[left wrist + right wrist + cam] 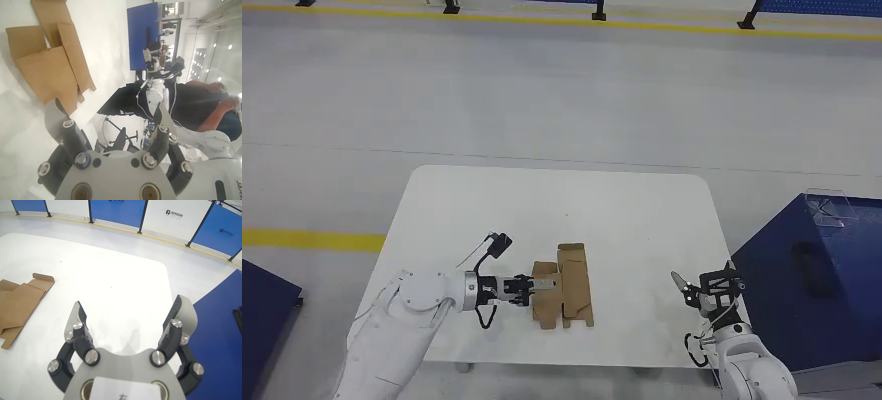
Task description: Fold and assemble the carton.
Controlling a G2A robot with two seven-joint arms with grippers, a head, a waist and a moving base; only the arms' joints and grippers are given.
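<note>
Brown cardboard carton (567, 285) (49, 68) (17, 306): a flat, unassembled blank with its flaps spread out. It lies on the white round-cornered table (642, 215), directly ahead of the left gripper's jaws.

Left gripper (530, 287) (107, 103): jaws spread wide and holding nothing. It is turned so that one finger (54, 113) hangs lower, at the carton's nearest edge, while both are clear of the table. Whether the lower finger touches the cardboard cannot be told.

Right gripper (704, 280) (128, 300): jaws likewise spread and empty. It hangs over the bare table near its edge, and the carton lies well apart, off to one side of the jaws.

Dark blue cabinet (812, 260) (217, 323): stands just beyond the table edge, on the side of the right gripper's jaws away from the carton.
</note>
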